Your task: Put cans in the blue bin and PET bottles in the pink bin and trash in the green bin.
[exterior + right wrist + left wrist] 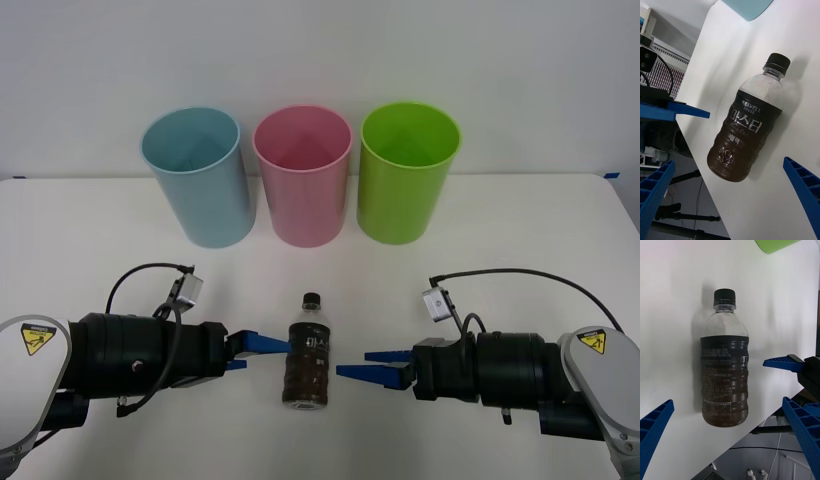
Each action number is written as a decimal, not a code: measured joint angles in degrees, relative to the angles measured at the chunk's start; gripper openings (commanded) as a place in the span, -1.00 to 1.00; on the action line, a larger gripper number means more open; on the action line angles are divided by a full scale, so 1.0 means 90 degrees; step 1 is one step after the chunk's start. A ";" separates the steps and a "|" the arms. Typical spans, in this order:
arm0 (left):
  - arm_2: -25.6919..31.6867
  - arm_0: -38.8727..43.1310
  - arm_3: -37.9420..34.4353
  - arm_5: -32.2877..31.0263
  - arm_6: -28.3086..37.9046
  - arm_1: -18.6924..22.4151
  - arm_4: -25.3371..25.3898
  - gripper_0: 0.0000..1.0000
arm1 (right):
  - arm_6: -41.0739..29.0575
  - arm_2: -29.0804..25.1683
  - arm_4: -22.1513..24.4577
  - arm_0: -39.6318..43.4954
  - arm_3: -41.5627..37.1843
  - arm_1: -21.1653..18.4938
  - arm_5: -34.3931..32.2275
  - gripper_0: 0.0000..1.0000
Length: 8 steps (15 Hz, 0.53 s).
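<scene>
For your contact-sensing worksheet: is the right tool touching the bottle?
Apart. The front view shows bare table between the right tool and the bottle.

Fingers: you've got blue ribbed ones on the left gripper (pixel 258 349) and right gripper (pixel 372 368).
Forearms: chunky black cylinders.
Shells: light grey, yellow warning triangles.
Cables: black loops, small grey wrist boxes.

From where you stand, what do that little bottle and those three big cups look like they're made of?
The bottle looks like clear, glossy plastic: the see-through shoulder shows above ribbed walls wrapped in a dark label, under a black ridged cap. The blue bin, pink bin and green bin look like smooth, opaque moulded plastic with thin rims and a soft sheen, though I can't be sure by sight.
</scene>
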 measured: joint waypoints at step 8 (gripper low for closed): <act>0.0201 0.0009 0.0164 -0.0033 -0.1110 -0.0003 0.0040 1.00 | 0.0000 0.0000 0.0000 0.0000 0.0000 0.0000 0.0000 1.00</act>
